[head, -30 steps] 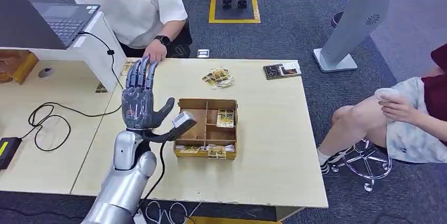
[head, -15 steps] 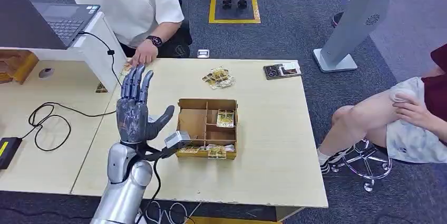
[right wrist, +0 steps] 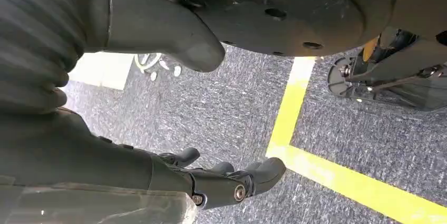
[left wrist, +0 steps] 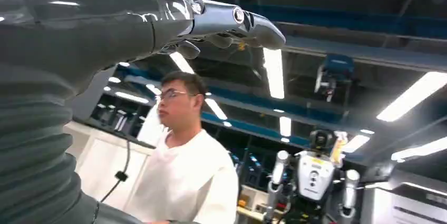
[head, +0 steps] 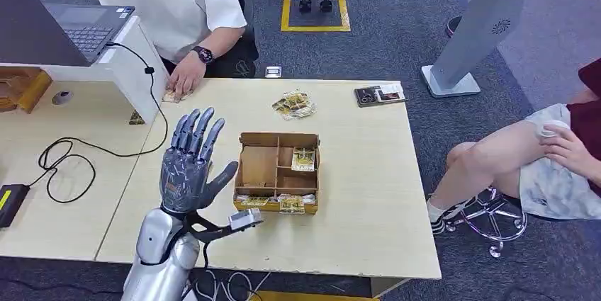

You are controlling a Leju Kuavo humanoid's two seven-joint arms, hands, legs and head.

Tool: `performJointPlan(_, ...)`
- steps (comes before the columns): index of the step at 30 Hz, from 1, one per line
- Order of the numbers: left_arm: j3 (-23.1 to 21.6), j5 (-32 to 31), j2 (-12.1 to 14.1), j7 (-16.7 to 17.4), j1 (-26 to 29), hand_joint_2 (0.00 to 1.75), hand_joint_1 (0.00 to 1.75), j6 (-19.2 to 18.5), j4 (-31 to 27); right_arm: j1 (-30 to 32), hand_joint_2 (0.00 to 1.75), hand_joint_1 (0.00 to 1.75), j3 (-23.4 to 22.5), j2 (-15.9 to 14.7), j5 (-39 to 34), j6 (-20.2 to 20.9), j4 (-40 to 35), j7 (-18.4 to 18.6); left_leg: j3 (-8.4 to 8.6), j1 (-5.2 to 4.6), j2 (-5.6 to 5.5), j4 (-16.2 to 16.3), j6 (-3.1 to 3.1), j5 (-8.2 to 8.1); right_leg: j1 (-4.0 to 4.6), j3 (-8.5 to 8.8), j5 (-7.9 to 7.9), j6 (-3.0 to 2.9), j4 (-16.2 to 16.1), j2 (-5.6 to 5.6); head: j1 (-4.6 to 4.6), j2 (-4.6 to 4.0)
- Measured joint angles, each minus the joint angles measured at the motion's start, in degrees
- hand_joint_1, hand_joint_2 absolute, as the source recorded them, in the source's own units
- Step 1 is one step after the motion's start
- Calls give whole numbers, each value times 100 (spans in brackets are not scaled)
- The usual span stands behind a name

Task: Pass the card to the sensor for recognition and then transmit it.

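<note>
The left hand (head: pixel 190 166) is raised over the near left part of the light wooden bench (head: pixel 368 195), palm facing forward and fingers spread apart and straight, with nothing in its grasp; in the left wrist view the same fingers (left wrist: pixel 248 21) stretch out toward a ceiling with strip lights. The right hand (right wrist: pixel 221 182) hangs low over grey carpet crossed by a yellow floor line (right wrist: pixel 337 182), its fingers loosely extended and holding nothing. The card (head: pixel 173 95) lies at the far left edge of the bench, under the hand of a person in a white shirt (head: pixel 186 76), who sits behind the bench and wears a dark wristwatch. A brown wooden divided box (head: pixel 278 171) sits just to the right of the raised hand, with small packets in its compartments. More packets (head: pixel 293 104) lie loose on the bench beyond the box, and a dark flat item (head: pixel 380 93) rests near the far right corner. A laptop (head: pixel 85 28) stands on a raised white stand at the left, and a black cable (head: pixel 64 156) loops over the adjoining bench. A seated person (head: pixel 546 159) is at the right.
</note>
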Motion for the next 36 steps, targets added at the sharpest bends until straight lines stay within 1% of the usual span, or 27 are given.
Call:
performJointPlan(6, -116, -122, 64, -201, 223, 175, 0, 0, -253, 2, 175, 0, 0, 0, -2, 0, 0, -7, 1, 0, 0, 0, 0, 0, 0, 0, 0, 0, 0, 0, 0, 0)
performJointPlan(10, -199, -109, 83, -459, 385, 175, 0, 0, -450, 5, 175, 0, 0, 0, -22, 0, 0, -7, 1, 0, 1, 0, 0, 0, 0, 0, 0, 0, 0, 1, 0, 0)
performJointPlan(16, -363, -238, 155, -459, 567, 175, 0, 0, -597, 9, 175, 0, -2, -2, -26, 0, 0, -11, 1, 0, 1, 0, 0, 0, 0, 0, 0, 0, 0, 1, 0, 0)
performJointPlan(18, -452, -369, 206, -349, 591, 175, 0, 0, -597, 10, 175, 0, -2, -2, -26, 0, 0, -11, 1, 0, 0, 0, 0, 0, 0, 0, 0, 0, 0, 0, 0, 0)
performJointPlan(21, -669, -498, 361, 114, 604, 175, 0, 0, -594, 11, 175, 0, -2, -4, -28, 4, 0, -15, 2, 0, 1, 0, 0, 0, 0, 0, 0, 0, 0, 1, -2, 0)
performJointPlan(25, -997, -621, 505, 385, 604, 175, 0, 0, -548, 11, 175, 0, -2, -7, -72, 4, 0, -13, 2, 0, 1, 0, 0, 0, 0, 0, 0, 0, 0, 0, -2, 0)
performJointPlan(28, -1256, -686, 597, 645, 571, 175, 0, 0, -435, 10, 175, 0, -2, -9, -77, 4, 0, -13, 2, 0, 1, 0, 0, 0, 0, 0, 0, 0, 0, 0, 0, 0)
performJointPlan(32, -1708, -785, 708, 1027, 485, 175, 0, 0, -225, 9, 175, 0, -2, -15, -74, 4, -2, -13, 2, -1, 2, 0, 0, 0, -1, 0, 0, 0, -1, 1, 0, 0)
performJointPlan(36, -1962, -787, 776, 1111, 415, 175, 0, 0, -103, 9, 175, 0, -2, -15, -72, 4, -2, -13, 2, -1, 1, 0, 0, 0, -1, 0, 0, 0, -1, 0, 0, 0)
